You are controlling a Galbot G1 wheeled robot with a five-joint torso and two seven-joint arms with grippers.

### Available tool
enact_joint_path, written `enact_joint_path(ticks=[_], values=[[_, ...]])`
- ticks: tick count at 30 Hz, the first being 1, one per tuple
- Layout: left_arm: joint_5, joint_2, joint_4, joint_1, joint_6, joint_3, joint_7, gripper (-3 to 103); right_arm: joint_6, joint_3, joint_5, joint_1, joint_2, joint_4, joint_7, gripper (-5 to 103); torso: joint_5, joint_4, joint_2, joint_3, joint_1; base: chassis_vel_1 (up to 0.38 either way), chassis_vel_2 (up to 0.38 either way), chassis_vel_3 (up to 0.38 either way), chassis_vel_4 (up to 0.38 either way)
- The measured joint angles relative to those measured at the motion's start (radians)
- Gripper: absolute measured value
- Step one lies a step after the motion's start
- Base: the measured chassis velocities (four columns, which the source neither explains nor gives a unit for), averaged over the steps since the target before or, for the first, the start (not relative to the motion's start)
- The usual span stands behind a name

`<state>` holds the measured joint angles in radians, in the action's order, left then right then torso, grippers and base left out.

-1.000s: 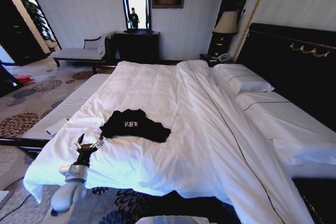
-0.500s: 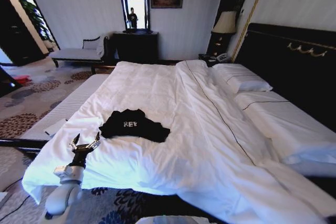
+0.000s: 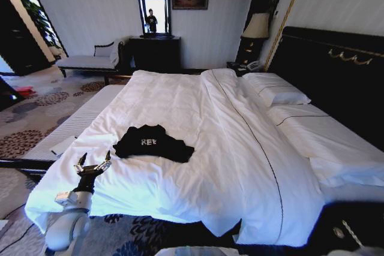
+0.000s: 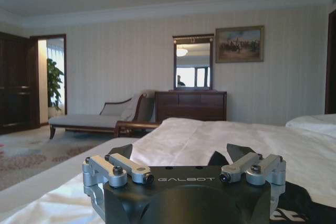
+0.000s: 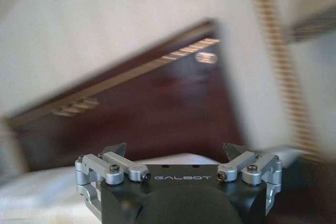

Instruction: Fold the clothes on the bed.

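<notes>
The clothes are one black T-shirt with white lettering, lying crumpled on the white duvet of the bed, near its front left part. My left gripper hangs open over the duvet's front left corner, a short way left of the shirt and not touching it. In the left wrist view the open left gripper looks across the duvet, with the black T-shirt just past its fingers. My right gripper is open and empty, facing the dark headboard in a blurred right wrist view.
White pillows lie against the tall dark headboard on the right. A lamp stands on a nightstand beyond them. A pale chaise and a dark dresser line the far wall. Patterned carpet spreads out left of the bed.
My left gripper has drifted slightly left, away from the shirt, still open. The duvet's edge has shifted, showing more of the dark furniture in the head view's lower right corner. The shirt has not moved.
</notes>
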<state>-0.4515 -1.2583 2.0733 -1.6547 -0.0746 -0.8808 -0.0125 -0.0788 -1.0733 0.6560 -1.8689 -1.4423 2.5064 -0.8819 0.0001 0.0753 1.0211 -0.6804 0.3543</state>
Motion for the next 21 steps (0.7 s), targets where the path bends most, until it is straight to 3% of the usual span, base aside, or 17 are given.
enact_joint_path(ticks=[2,4,5,9,11,13,15,18,20,21], values=[[0.002,-0.016,0.048,-0.042,0.017,-0.002,-0.013,100,-0.055,0.007,0.051,0.016,0.067,-0.022,0.161,100,-0.0003,-0.0001,0.000,0.000,0.000,0.000,0.000,0.000,0.000],[0.004,-0.021,0.058,-0.052,0.021,-0.002,-0.016,100,-0.066,0.010,0.066,0.020,0.082,-0.039,0.201,100,0.0001,0.0002,0.000,0.000,0.000,0.000,0.000,0.000,0.000],[0.007,-0.035,0.082,-0.072,0.029,-0.002,-0.024,100,-0.088,0.022,0.100,0.031,0.115,-0.078,0.285,100,0.0002,0.0002,0.000,0.000,0.000,0.000,0.000,0.000,0.000],[0.011,-0.088,0.152,-0.118,0.047,0.001,-0.047,100,-0.124,0.085,0.151,0.074,0.203,-0.194,0.494,100,0.0004,0.0000,0.000,0.000,0.000,0.000,0.000,0.000,0.000],[0.013,-0.094,0.160,-0.125,0.047,0.002,-0.049,100,-0.125,0.098,0.161,0.080,0.215,-0.205,0.523,100,0.0004,0.0003,0.000,0.000,0.000,0.000,0.000,0.000,0.000],[0.033,-0.111,0.186,-0.161,0.038,0.005,-0.053,100,-0.122,0.151,0.193,0.113,0.245,-0.240,0.613,100,0.0000,0.0004,0.000,0.000,0.000,0.000,0.000,0.000,0.000],[0.040,-0.114,0.193,-0.172,0.032,0.005,-0.053,100,-0.121,0.167,0.193,0.121,0.251,-0.248,0.629,100,0.0001,0.0002,0.000,0.000,0.000,0.000,0.000,0.000,0.000],[0.068,-0.135,0.236,-0.223,0.008,0.006,-0.060,100,-0.131,0.258,0.102,0.158,0.272,-0.303,0.708,100,-0.0001,0.0000,0.000,0.000,0.000,0.000,0.000,0.000,0.000],[0.069,-0.140,0.243,-0.227,0.008,0.006,-0.061,100,-0.134,0.268,0.084,0.161,0.273,-0.309,0.715,100,0.0000,0.0002,0.000,0.000,0.000,0.000,0.000,0.000,0.000],[0.071,-0.151,0.259,-0.235,0.007,0.011,-0.063,100,-0.146,0.297,0.021,0.172,0.274,-0.329,0.730,100,0.0000,0.0003,0.000,0.000,0.000,0.000,0.000,0.000,0.000]])
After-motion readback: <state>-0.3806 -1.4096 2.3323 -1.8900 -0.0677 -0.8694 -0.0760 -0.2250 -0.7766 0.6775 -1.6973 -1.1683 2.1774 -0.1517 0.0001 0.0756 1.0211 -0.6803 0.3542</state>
